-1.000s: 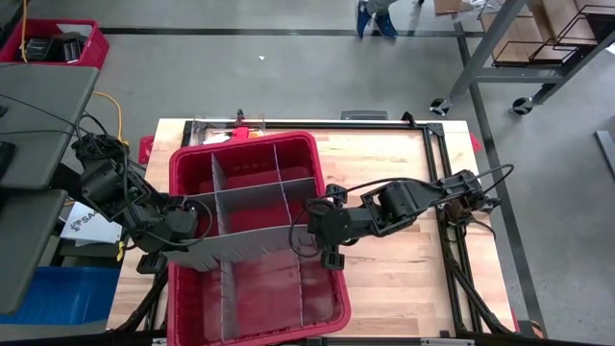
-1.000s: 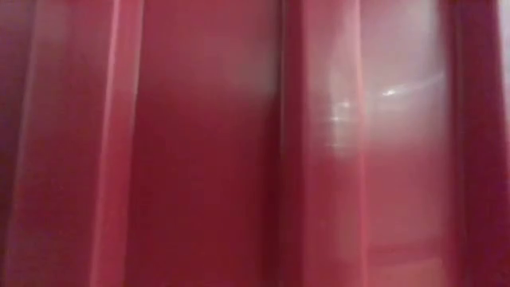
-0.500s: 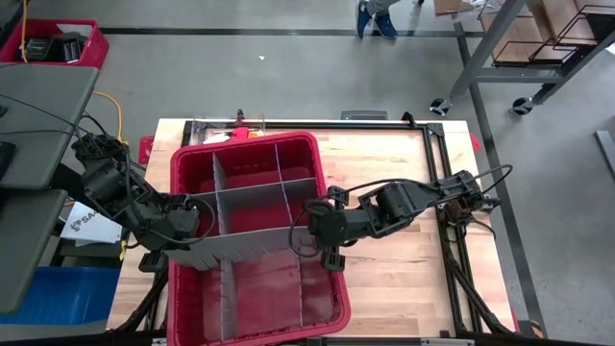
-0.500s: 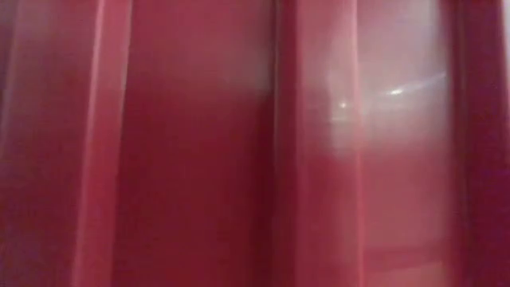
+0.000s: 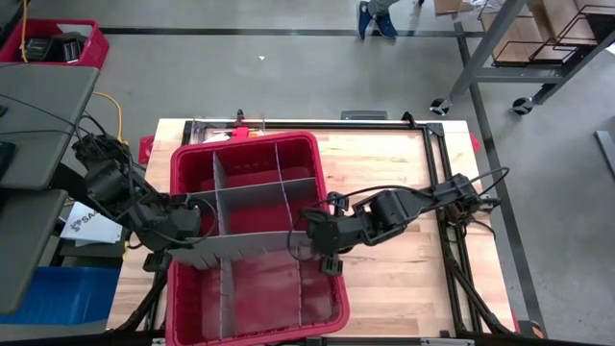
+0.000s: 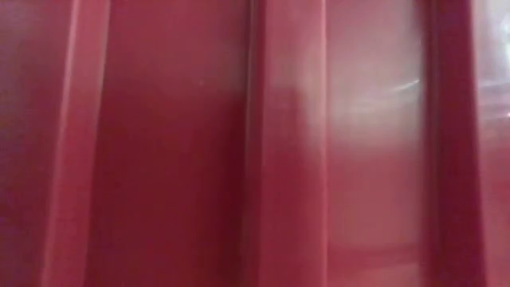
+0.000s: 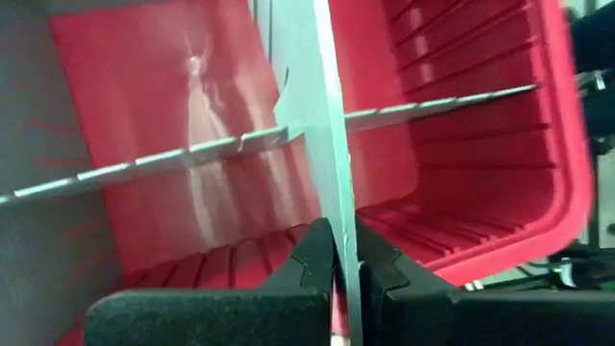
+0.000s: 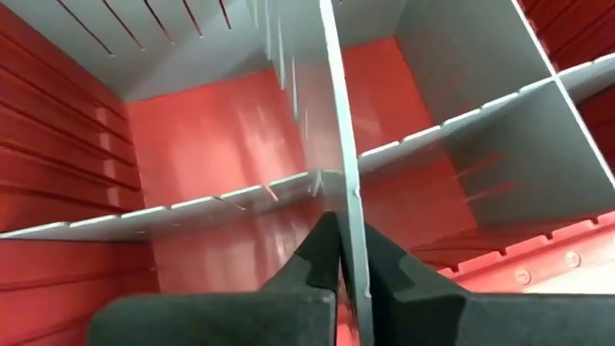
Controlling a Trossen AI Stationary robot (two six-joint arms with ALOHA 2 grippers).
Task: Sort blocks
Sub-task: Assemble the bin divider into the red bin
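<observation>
I am holding one long grey divider sheet between my two end effectors, across the large red bin on the desk. My left end effector is clamping the sheet's left end at the bin's left wall; my right end effector is pinching its right end near the right wall. Both are closed narrow on the sheet's edge. I am seeing no blocks in any view; the low view is showing only red plastic.
</observation>
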